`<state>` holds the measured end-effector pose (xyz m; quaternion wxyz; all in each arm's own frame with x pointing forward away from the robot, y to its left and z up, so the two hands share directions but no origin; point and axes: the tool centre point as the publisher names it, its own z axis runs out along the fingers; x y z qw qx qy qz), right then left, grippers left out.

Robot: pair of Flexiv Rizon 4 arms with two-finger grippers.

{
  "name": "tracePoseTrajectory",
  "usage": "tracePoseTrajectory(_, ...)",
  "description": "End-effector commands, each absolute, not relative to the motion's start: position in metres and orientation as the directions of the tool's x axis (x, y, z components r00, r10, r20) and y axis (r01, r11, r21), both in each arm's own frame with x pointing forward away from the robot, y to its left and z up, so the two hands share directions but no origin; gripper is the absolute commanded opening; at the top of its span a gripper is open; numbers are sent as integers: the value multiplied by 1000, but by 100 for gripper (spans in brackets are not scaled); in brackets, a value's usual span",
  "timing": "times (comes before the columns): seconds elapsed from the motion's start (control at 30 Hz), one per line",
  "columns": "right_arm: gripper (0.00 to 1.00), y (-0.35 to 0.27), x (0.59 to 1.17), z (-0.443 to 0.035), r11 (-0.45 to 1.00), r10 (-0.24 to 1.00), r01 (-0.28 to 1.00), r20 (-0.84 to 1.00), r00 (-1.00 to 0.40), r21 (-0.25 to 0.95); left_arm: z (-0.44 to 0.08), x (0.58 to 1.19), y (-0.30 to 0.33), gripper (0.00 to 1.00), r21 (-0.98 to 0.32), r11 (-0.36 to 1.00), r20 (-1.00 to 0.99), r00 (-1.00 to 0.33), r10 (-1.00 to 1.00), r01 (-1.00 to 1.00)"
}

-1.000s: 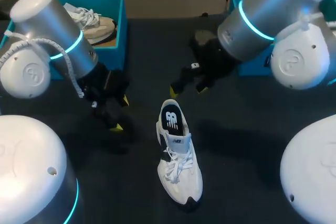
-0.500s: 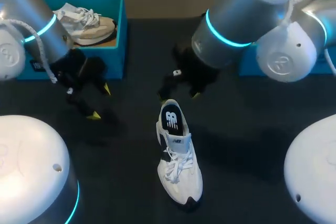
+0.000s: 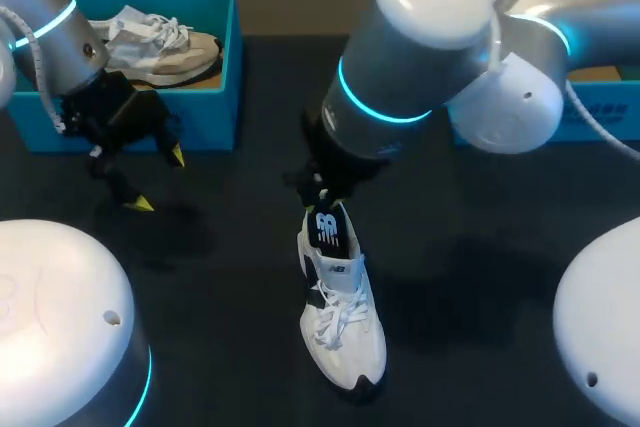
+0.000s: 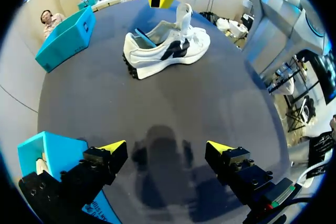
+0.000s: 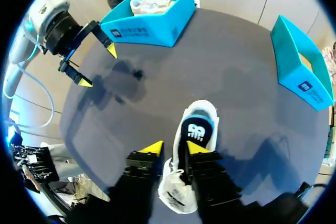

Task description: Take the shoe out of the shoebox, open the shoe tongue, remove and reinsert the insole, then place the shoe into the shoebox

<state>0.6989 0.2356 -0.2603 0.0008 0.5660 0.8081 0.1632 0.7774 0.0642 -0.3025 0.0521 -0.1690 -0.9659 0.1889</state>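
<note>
Dark table [image 3: 480,277] holds the shoe [image 3: 340,317] at centre, out of the shoebox [image 3: 610,117] at 2 o'clock, tongue [image 4: 184,17] raised, insole [image 3: 326,227] seemingly not yet pulled; right gripper [image 5: 174,148] closing over the heel [image 5: 202,106], left gripper [image 3: 158,179] open at 9 o'clock.

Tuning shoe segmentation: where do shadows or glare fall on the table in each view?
Head view: a soft shadow darkens the table right of the shoe; no glare. Left wrist view: the left gripper casts its shadow between and just ahead of its fingers, well short of the shoe. Right wrist view: the left gripper's shadow lies on bare table, away from the shoe, which looks evenly lit.
</note>
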Motion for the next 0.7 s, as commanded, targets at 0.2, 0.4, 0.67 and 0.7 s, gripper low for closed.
tracePoseTrajectory(0.2,0,242,700,-271,307,913,915,189,-361,263,-298,776,62,100,-373,876,40,-938,345,307)
tracePoseTrajectory(0.4,0,243,702,-272,312,911,912,191,-367,265,-298,776,62,100,-373,876,40,-938,345,307)
tracePoseTrajectory(0.67,0,242,712,-288,285,927,914,160,-339,287,-298,798,73,100,-306,886,47,-924,379,348)
tracePoseTrajectory(0.7,0,242,714,-290,286,922,911,172,-346,298,-298,800,74,100,-305,880,51,-916,398,365)
